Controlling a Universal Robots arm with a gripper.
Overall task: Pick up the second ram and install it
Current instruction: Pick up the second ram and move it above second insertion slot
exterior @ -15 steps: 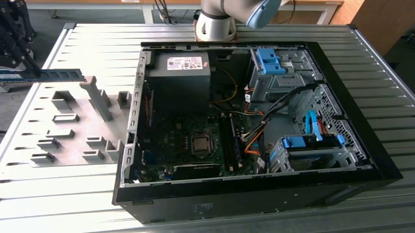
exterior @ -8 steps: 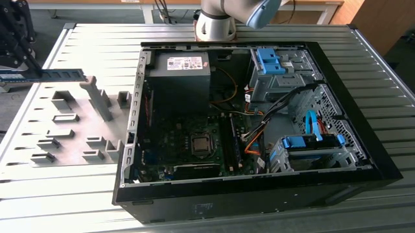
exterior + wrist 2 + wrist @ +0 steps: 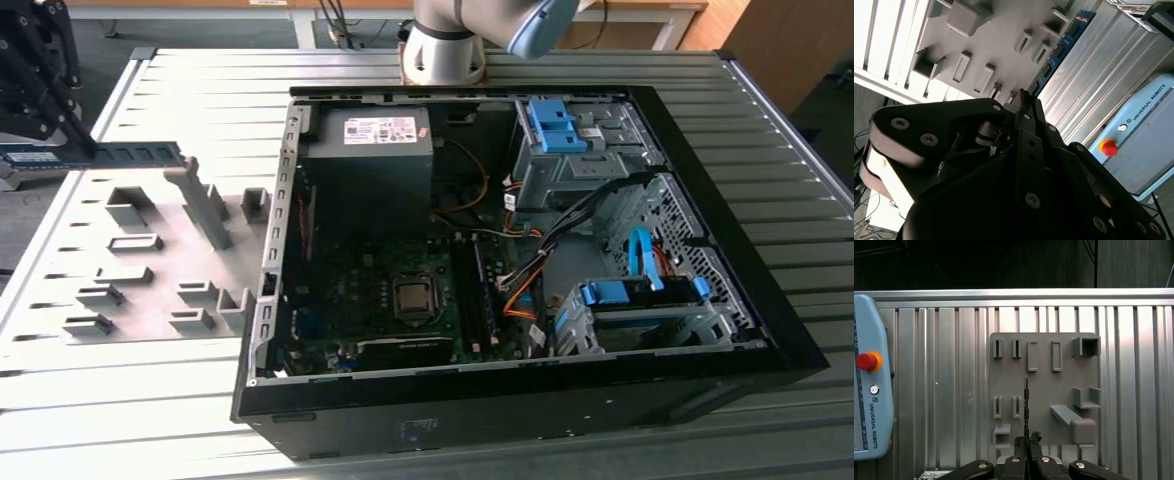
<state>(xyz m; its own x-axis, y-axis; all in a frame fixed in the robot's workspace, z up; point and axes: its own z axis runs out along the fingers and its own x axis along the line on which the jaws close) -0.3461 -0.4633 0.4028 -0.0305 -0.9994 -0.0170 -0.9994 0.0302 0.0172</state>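
My gripper (image 3: pixel 74 146) is closed near the middle of the second ram (image 3: pixel 134 153), holding it level and on edge above the grey holder plate (image 3: pixel 150 290). One end points toward the open computer case (image 3: pixel 747 300), with bare ribbed table (image 3: pixel 214 90) between.

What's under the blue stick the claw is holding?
Under the blue stick: a grey plate with slots, on the ribbed metal table. The claw covers part of the plate, hiding what's there.
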